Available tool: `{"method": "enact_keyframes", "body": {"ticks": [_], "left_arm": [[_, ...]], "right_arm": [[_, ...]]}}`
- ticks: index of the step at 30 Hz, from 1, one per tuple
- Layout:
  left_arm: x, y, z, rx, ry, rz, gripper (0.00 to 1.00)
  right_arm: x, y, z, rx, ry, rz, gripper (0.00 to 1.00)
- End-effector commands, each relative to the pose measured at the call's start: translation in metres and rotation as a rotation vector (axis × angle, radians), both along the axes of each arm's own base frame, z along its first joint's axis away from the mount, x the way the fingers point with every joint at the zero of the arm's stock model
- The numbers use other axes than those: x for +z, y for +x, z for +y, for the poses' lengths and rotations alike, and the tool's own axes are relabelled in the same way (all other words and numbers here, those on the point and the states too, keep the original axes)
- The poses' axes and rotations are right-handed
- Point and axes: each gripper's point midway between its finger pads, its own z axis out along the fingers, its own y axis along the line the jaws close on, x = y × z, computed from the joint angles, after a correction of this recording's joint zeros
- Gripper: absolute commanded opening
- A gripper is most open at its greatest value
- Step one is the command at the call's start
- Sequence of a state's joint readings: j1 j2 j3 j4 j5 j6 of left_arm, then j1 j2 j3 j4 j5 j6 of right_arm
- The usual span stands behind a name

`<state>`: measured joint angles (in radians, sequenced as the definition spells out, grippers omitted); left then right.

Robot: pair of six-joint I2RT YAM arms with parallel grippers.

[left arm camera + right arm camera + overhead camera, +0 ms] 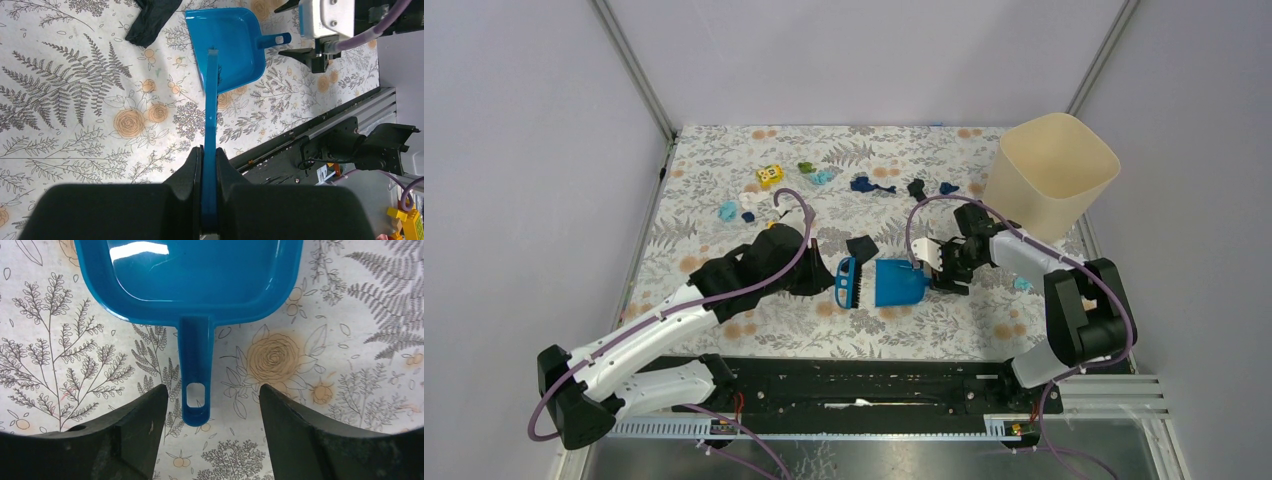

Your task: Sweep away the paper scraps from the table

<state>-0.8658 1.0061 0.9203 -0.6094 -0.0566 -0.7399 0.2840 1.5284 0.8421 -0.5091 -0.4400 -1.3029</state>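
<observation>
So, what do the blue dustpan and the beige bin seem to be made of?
The dustpan looks like hard, glossy plastic: a bright light reflection and smooth moulded edges. The bin seems matte plastic too, with thin even walls and rounded corners, but from above I cannot be sure.

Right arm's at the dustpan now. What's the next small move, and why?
Probably close the right end effector on the dustpan handle: its open fingers straddle the handle's end, while the left end effector is shut on the brush. The paper scraps lie unswept on the table.
</observation>
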Motion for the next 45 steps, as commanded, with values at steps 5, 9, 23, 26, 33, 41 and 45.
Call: {"method": "enact_keyframes", "body": {"ticks": [5, 9, 23, 26, 33, 41, 45], "left_arm": [[0.016, 0.007, -0.006, 0.012, -0.07, -0.048, 0.0], [0.014, 0.007, -0.007, 0.018, -0.078, -0.046, 0.0], [0.017, 0.009, -0.004, 0.028, -0.071, -0.059, 0.0], [0.009, 0.006, -0.002, 0.044, -0.079, -0.039, 0.0], [-0.001, 0.007, -0.046, 0.021, -0.363, 0.008, 0.0], [0.016, 0.023, -0.165, -0.152, -0.705, 0.058, 0.0], [0.018, 0.021, -0.236, -0.246, -0.764, 0.07, 0.0]], "right_arm": [[-0.018, -0.02, 0.001, 0.029, 0.013, 0.107, 0.64], [-0.019, -0.026, 0.001, 0.001, 0.013, 0.16, 0.54], [0.07, -0.038, -0.005, -0.337, 0.103, 0.123, 0.15], [0.108, -0.045, -0.008, -0.426, 0.156, 0.128, 0.01], [0.196, -0.014, -0.01, -0.717, 0.338, 0.049, 0.0], [0.272, -0.007, 0.01, -0.805, 0.606, -0.007, 0.0], [0.265, -0.008, 0.003, -0.846, 0.603, -0.034, 0.0]]}}
